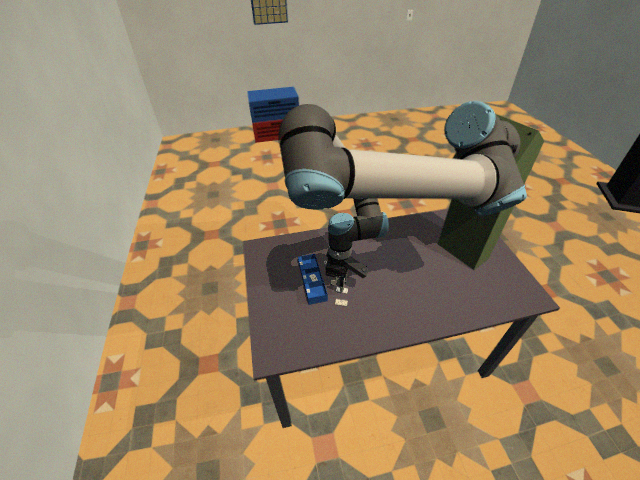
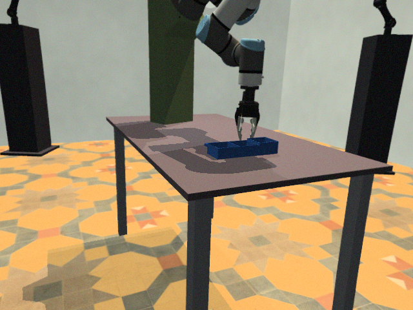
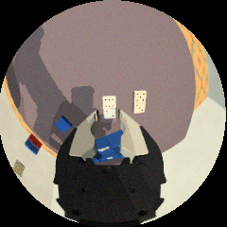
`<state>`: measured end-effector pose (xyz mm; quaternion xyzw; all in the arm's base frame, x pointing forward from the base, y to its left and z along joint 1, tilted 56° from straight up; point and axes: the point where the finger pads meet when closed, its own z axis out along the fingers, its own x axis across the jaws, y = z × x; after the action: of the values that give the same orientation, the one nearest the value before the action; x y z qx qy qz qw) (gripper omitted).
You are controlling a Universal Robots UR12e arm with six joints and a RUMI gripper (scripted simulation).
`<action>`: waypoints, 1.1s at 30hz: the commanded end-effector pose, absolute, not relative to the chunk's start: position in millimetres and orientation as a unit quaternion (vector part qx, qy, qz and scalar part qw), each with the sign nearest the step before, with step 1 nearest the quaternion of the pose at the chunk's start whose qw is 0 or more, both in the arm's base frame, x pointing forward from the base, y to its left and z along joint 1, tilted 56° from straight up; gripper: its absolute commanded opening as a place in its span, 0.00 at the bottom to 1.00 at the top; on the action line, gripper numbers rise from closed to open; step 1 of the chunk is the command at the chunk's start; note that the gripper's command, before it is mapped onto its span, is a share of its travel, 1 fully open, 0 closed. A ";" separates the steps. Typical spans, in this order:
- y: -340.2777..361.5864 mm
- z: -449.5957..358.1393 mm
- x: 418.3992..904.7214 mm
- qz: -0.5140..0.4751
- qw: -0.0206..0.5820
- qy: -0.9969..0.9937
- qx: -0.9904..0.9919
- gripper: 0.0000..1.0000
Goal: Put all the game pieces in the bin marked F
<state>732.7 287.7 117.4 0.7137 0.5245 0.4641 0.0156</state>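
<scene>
Two cream dominoes lie on the dark table. One (image 3: 109, 106) lies just past my fingertips, the other (image 3: 140, 102) a little to its right; the outer one also shows in the top view (image 1: 341, 302). A long blue bin (image 1: 310, 281) with three compartments stands upright beside them, and it also shows in the exterior view (image 2: 241, 147). Its letter marks are too small to read. My gripper (image 2: 246, 133) hangs point-down just above the table next to the bin, fingers a little apart with nothing between them. In the wrist view, part of the blue bin (image 3: 108, 145) shows behind the fingers.
The arm's green pedestal (image 1: 485, 206) stands on the table's far right corner. Blue and red crates (image 1: 272, 112) are stacked on the floor by the back wall. Two black stands (image 2: 377, 96) flank the table.
</scene>
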 end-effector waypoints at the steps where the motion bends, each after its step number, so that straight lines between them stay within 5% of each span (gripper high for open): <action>1: 288.9 120.8 739.0 0.467 0.019 0.523 0.712 0.24; 27: 294.0 113.2 744.9 0.467 0.019 0.523 0.713 0.24; 28: 294.0 113.2 744.9 0.467 0.019 0.523 0.713 0.00; 33: 294.0 113.2 744.9 0.467 0.019 0.523 0.713 0.00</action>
<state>744.1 294.2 112.0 0.7130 0.5233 0.4663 0.0184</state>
